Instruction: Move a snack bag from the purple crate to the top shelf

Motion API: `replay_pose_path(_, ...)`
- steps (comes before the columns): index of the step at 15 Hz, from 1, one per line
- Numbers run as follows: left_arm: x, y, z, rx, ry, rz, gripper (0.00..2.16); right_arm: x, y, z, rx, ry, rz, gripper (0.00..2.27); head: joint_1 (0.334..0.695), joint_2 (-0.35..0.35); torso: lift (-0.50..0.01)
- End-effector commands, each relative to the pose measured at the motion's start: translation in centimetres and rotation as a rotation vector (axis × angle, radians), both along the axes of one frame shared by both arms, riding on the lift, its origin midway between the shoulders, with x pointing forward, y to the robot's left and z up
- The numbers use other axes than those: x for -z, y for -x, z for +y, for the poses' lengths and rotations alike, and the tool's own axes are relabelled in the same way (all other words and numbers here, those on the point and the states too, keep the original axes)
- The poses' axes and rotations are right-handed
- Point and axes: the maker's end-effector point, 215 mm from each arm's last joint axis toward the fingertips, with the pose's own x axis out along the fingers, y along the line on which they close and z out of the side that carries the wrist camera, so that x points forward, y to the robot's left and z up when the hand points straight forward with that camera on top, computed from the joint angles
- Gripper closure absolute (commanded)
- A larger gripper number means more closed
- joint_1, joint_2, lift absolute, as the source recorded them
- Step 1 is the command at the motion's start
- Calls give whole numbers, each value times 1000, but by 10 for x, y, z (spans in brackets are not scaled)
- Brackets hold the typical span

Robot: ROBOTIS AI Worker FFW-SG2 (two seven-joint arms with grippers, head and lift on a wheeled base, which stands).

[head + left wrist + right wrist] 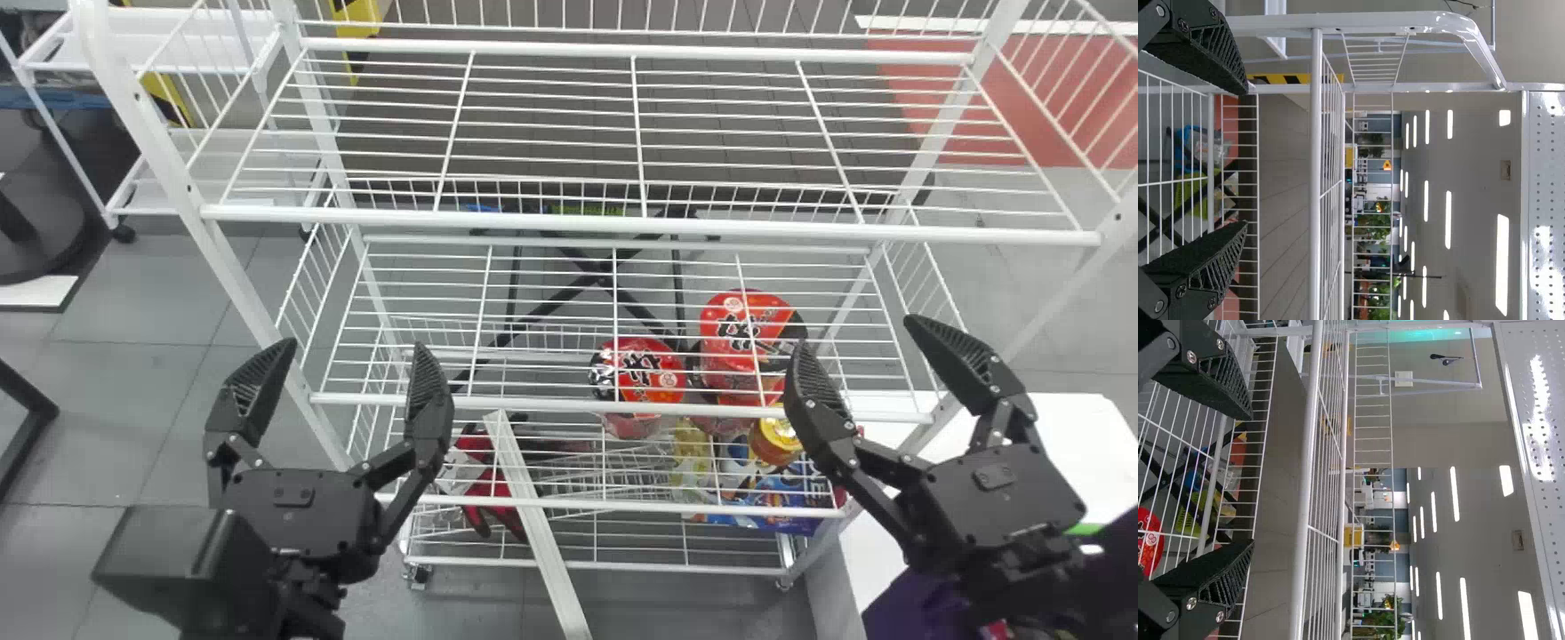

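My left gripper [354, 356] stands open in front of the white rack's left part, nothing between its fingers. The right gripper [861, 342], likewise open and empty, is at the rack's right side. At the lower right, the purple crate [916, 609] is partly covered by the right arm; small colourful bits show inside, but I cannot tell whether they are snack bags. The highest wire shelf in the head view [569, 219] holds nothing. In the left wrist view, the left gripper [1243, 159] is open; in the right wrist view, so is the right gripper [1250, 480].
Red-lidded bowls [653, 373] and a yellow-lidded tub [775, 439] sit on lower rack levels, with blue packages [773, 493] below. A white table [1067, 418] adjoins the rack's right side. White uprights [191, 191] and a slanting white bar [538, 524] are nearby obstacles.
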Motion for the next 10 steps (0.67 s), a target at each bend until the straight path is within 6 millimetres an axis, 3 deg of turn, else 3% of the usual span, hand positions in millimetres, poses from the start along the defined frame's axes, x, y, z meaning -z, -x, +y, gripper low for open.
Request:
replay_pose_path(1, -1, 0, -2, 3, 1, -2, 117, 1, 0, -4, 3, -3, 6, 178, 695, -16, -244)
replay_pose_path(10, 1, -2, 0, -2, -1, -1, 117, -2, 2, -6, 10, -7, -4, 178, 695, -27, -280)
